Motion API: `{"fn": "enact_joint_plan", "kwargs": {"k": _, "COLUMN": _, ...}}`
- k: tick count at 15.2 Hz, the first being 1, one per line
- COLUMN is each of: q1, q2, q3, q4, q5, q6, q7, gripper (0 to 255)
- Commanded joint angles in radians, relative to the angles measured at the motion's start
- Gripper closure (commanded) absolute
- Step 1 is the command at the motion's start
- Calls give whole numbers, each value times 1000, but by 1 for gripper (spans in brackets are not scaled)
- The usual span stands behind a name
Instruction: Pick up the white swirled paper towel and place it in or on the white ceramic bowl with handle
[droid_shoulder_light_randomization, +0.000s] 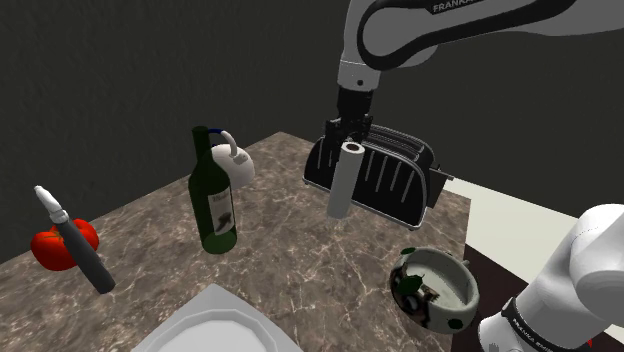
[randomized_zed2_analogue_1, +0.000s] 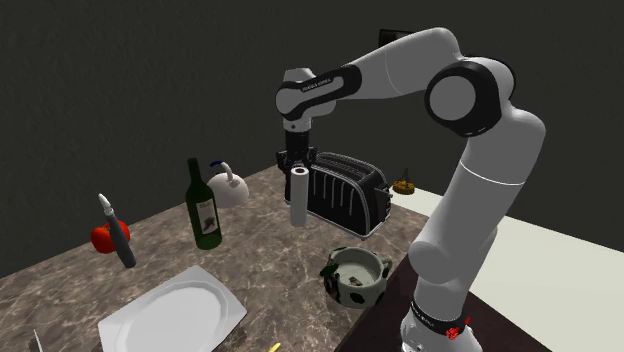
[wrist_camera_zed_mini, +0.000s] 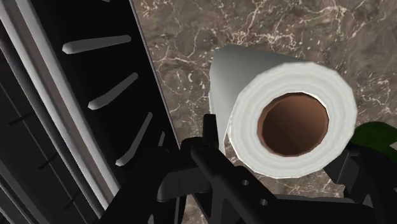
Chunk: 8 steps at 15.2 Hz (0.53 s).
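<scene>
On the marble worktop (droid_shoulder_light_randomization: 290, 250) a black toaster (droid_shoulder_light_randomization: 390, 175) stands right of centre in the shoulder view. Just in front of it the paper towel roll (droid_shoulder_light_randomization: 343, 185) is upright, and the white bowl with a handle (droid_shoulder_light_randomization: 238, 163) sits left of centre. The hand (droid_shoulder_light_randomization: 351, 143) clasps the roll's top end between its fingers; the roll is probably light, soft and easily crushed, so a gentle grip across that end, over the cardboard core, suits it.

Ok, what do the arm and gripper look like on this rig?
The arm has rounded white links with dark grey joints; white FRANKA lettering runs along a dark band. A red mark sits at its base. The gripper is all black, with two fingers.
</scene>
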Motion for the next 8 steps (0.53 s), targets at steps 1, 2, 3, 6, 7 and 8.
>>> {"fn": "enact_joint_plan", "kwargs": {"k": 1, "q1": 0, "q2": -4, "q3": -1, "q4": 22, "q5": 0, "q6": -27, "q7": 1, "gripper": 255}}
{"fn": "enact_joint_plan", "kwargs": {"k": 2, "q1": -1, "q2": -6, "q3": -1, "q4": 33, "q5": 0, "q6": -40, "q7": 1, "gripper": 255}}
{"fn": "enact_joint_plan", "kwargs": {"k": 3, "q1": -1, "q2": -8, "q3": -1, "q4": 45, "q5": 0, "q6": -53, "q7": 2, "gripper": 255}}
{"fn": "enact_joint_plan", "kwargs": {"k": 6, "q1": -1, "q2": -12, "q3": -2, "q4": 81, "q5": -1, "q6": -93, "q7": 4, "gripper": 255}}
{"fn": "enact_joint_plan", "kwargs": {"k": 7, "q1": -1, "q2": -13, "q3": -2, "q4": 94, "q5": -1, "q6": -107, "q7": 5, "gripper": 255}}
{"fn": "enact_joint_plan", "kwargs": {"k": 8, "q1": -2, "q2": -14, "q3": -3, "q4": 106, "q5": -1, "q6": -120, "q7": 5, "gripper": 255}}
